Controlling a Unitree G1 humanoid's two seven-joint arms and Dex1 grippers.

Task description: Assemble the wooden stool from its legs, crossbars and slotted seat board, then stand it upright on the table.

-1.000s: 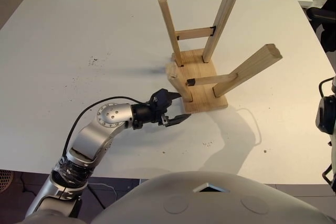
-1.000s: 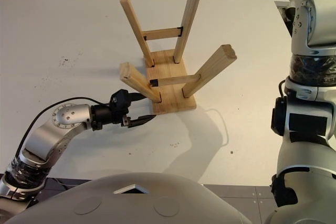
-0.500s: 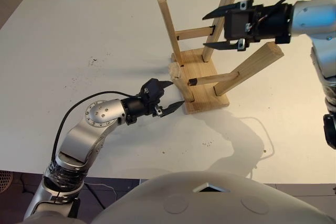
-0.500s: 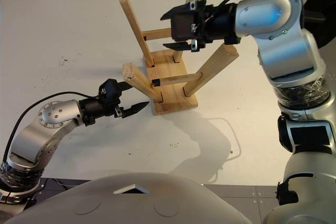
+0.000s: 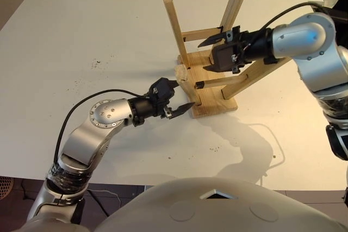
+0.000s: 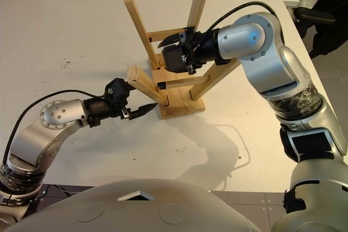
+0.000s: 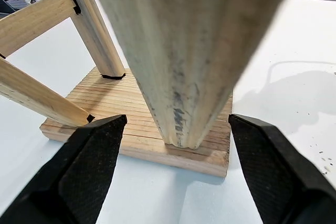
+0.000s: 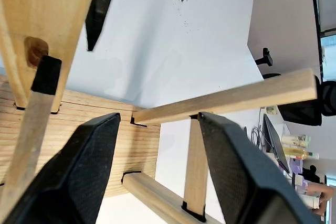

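Though upturned, stool (image 5: 209, 99) on table (image 5: 81, 42).

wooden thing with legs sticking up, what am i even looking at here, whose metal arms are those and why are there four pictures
It is a humanoid robot with two arms, each ending in a two-finger gripper. Two pictures come from cameras in its head, looking down over the white table. The other two come from a camera on each wrist, so they look out past that arm's black fingers.

On the table is a wooden stool lying upside down: seat board flat, four legs pointing up, one crossbar joining two of them, the other with one end still out of its leg.

The left gripper is open around the near leg, with its fingers not touching the wood. The right gripper is open among the legs, above the board. Nothing is held.
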